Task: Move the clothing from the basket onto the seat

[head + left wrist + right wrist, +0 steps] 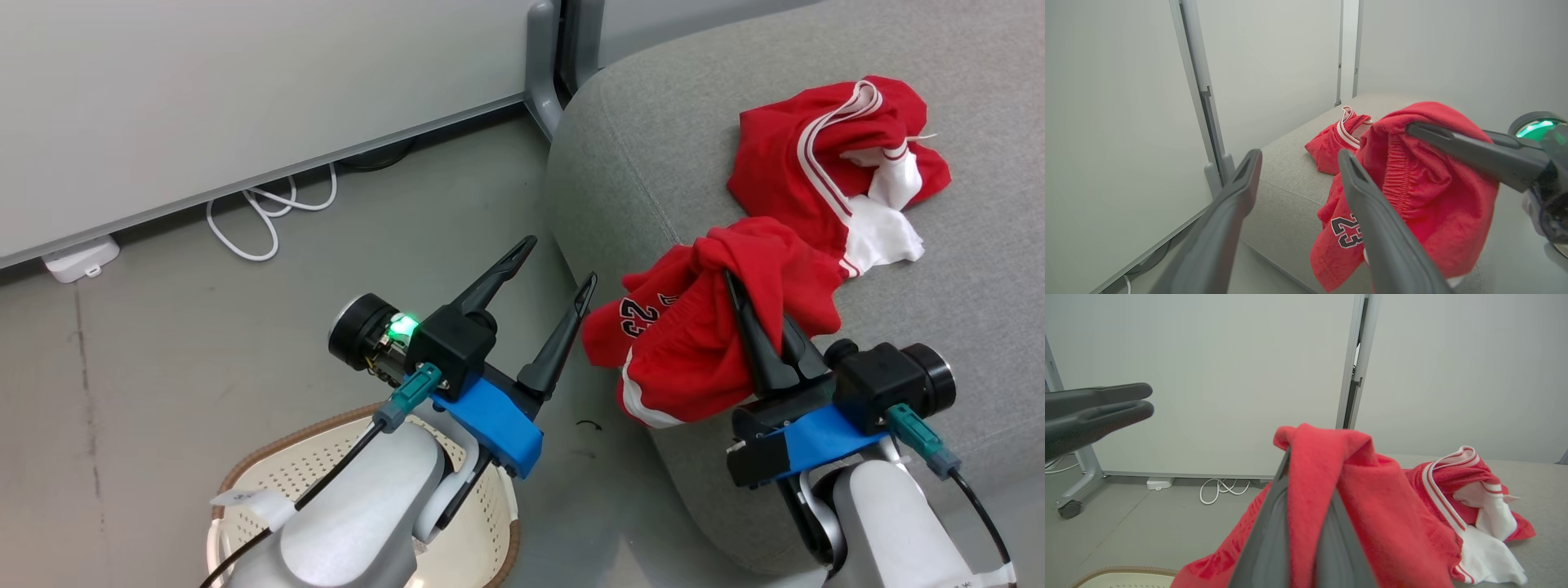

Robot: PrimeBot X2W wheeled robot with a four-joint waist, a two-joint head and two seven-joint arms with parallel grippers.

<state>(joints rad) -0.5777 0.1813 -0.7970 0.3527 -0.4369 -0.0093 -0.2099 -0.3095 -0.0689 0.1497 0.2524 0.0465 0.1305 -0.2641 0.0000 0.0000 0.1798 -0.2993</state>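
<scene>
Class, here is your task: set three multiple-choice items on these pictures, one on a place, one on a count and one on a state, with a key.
1. Where does the striped garment lie? A in the basket; B on the seat; C on the floor.
2. How many red garments are there? A one; B two; C three.
3. How do the left jaws stand? A open, empty; B shut on cloth; C shut on the basket rim.
Key:
1 B, it rests on the grey cushion.
2 B, the striped garment and the numbered garment that the right jaws grip.
3 A, the fingers are spread with nothing between them.
</scene>
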